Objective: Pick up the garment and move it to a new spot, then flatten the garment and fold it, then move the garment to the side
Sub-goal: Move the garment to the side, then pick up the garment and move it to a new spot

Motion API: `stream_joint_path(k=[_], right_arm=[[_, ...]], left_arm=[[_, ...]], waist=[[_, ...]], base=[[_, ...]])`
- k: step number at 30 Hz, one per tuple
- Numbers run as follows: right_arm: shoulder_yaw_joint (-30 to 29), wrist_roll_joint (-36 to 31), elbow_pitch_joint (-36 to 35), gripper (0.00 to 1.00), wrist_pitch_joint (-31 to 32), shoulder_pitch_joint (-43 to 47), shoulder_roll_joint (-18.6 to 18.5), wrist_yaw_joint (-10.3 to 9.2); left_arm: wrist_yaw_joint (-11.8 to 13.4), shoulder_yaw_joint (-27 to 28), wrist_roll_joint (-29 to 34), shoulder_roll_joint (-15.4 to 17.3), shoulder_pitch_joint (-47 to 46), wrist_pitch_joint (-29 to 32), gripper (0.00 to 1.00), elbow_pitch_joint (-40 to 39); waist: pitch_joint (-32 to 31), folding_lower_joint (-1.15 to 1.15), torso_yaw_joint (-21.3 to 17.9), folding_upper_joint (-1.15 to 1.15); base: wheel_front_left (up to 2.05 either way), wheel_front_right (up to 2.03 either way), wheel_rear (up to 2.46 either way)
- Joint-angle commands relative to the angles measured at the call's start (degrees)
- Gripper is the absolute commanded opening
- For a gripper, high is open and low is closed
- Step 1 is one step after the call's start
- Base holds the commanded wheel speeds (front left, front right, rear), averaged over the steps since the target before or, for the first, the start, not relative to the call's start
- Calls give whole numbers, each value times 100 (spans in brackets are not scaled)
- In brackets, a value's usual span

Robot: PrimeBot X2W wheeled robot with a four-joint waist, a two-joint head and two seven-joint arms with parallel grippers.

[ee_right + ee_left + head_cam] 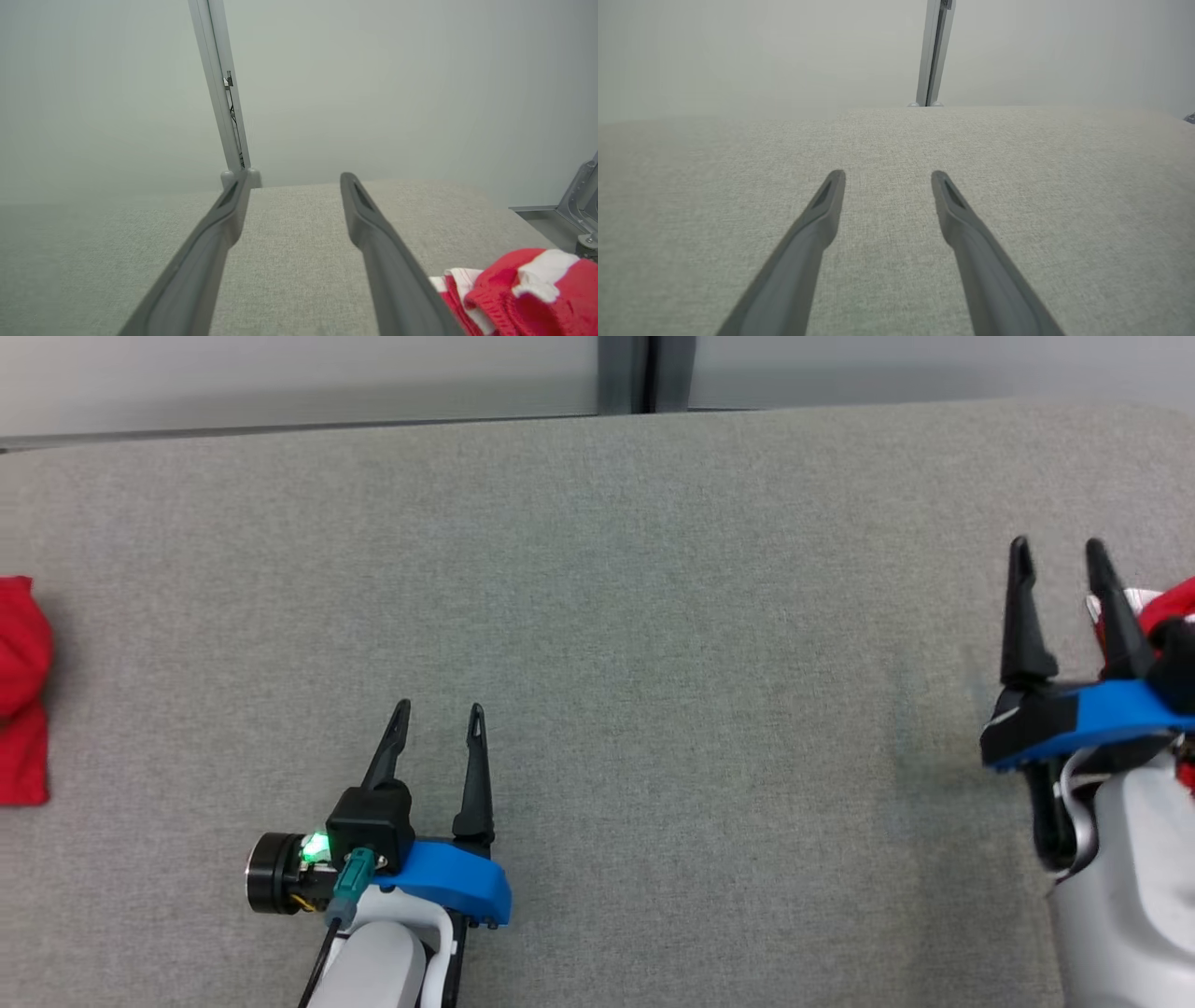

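While left gripper (440,706) and right gripper (1057,542) gape empty, red-white garment (523,289) lies crumpled

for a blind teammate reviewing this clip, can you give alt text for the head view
Two open dark-fingered grippers reach over a grey fabric surface: the left gripper at lower left, the right gripper at the right edge beside a red and white garment. A red cloth lies at the left edge.

Cut off at the edges
Red cloth (21,691) leaves the left edge; garment (1174,602) leaves the right, partly behind the right gripper (1057,545).
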Motion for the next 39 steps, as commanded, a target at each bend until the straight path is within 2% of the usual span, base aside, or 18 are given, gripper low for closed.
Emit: stream_joint_path(k=[1, 10, 17, 23, 34, 39], right_arm=[[-8, -5, -21, 100, -20, 106, 0, 1], [44, -110, -214, 100, -21, 1163, 405, 1], [291, -210, -188, 100, -20, 1626, 459, 1], [519, 80, -113, 100, -21, 1865, 461, 1], [742, 352, -143, 100, -20, 1952, 461, 1], [816, 330, -133, 100, -20, 1929, 462, 1]], left_arm=[[3, 22, -10, -11, 56, -14, 100, -16], [107, 201, -186, -7, 345, -14, 100, 31], [128, 410, -250, -7, 686, -14, 100, 48], [75, 601, -188, -7, 1004, -14, 100, 62], [47, 758, -175, -7, 1219, -14, 100, -56], [78, 752, -196, -6, 1156, -14, 100, -93]], waist=[[-29, 1, -8, 0], [-610, 1, 210, 0], [-1076, 1, 262, 0], [-1451, 1, 295, 0], [-1543, 1, 340, 0], [-1499, 1, 497, 0]], base=[[0, 0, 0], [0, 0, 0], [0, 0, 0], [0, 0, 0], [0, 0, 0], [0, 0, 0]])
